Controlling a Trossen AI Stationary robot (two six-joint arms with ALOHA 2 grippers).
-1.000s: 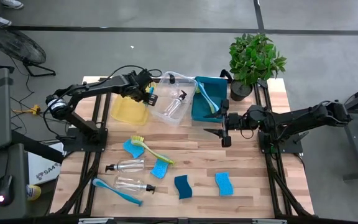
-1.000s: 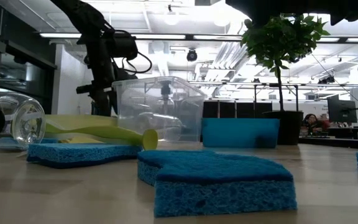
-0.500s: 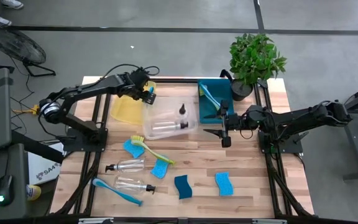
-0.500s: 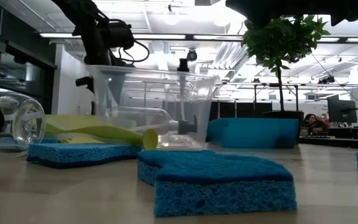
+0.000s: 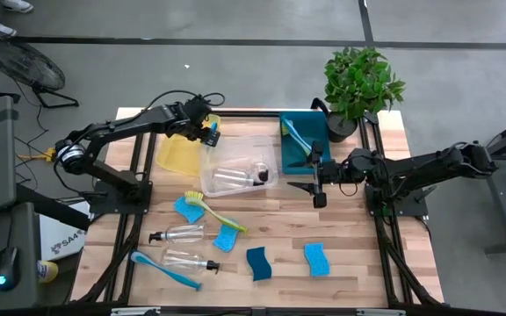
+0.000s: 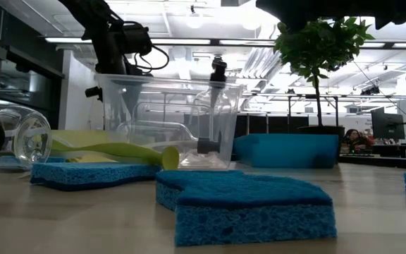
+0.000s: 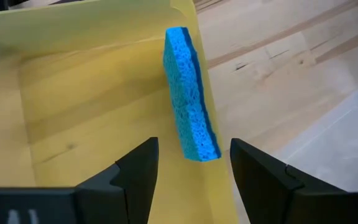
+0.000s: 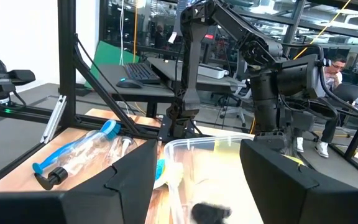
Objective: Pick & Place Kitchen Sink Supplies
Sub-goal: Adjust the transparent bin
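left hand [image 7: 188, 171]: fingers apart, holding nothing, hovering over the yellow bin [image 7: 73, 106].
sponge [image 7: 190, 93]: free, just ahead of the fingertips, on edge against the bin's side wall.
risk 1: sponge may tip over the rim onto the surface [image 5: 279, 219]; cause: its leaning pose.
risk 2: clear bin [image 5: 240, 167] sits just beside this hand, bottle [image 5: 235, 178] inside; a swing could knock it.
right hand [image 5: 316, 180]: wide, empty, waiting by the teal bin [image 5: 292, 158].
remaining: other sponges, bottles and brushes lie, some close together, nearer the front edge.

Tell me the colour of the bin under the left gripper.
Yellow bin, clearest in the left wrist view.
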